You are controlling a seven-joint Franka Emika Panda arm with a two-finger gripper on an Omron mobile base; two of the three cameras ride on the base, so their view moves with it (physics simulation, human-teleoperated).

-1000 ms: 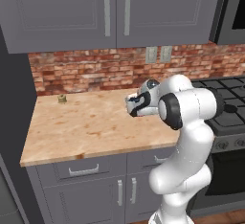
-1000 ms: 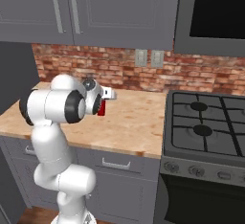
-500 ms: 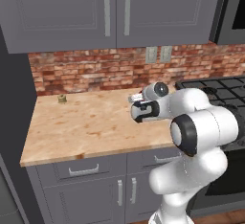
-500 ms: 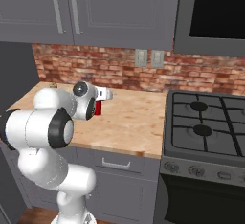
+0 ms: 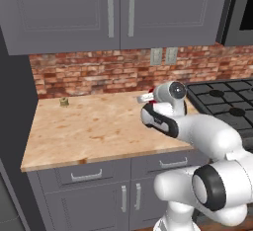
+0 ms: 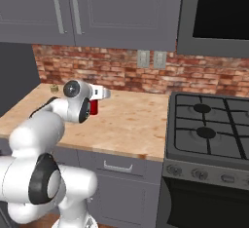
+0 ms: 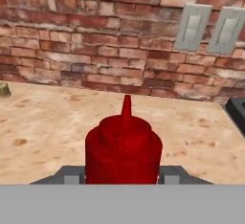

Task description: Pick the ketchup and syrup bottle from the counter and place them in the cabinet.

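small bright red ketchup bottle with pointed cap (image 7: 123, 151) — held between the jaws of the white arm's two-finger gripper (image 7: 123, 176), lifted above the light tan wooden counter (image 5: 94, 126), before the red brick wall (image 7: 86, 41). small olive object (image 5: 63, 101) — far back left of counter.

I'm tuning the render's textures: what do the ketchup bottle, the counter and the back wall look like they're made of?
Ketchup: probably plastic, matte bright red, uniform colour with no glassy shine. Counter: wood, butcher-block look, light tan with mottled brown grain, dull finish. Wall: brick, rough red-brown blocks with pale mortar lines.
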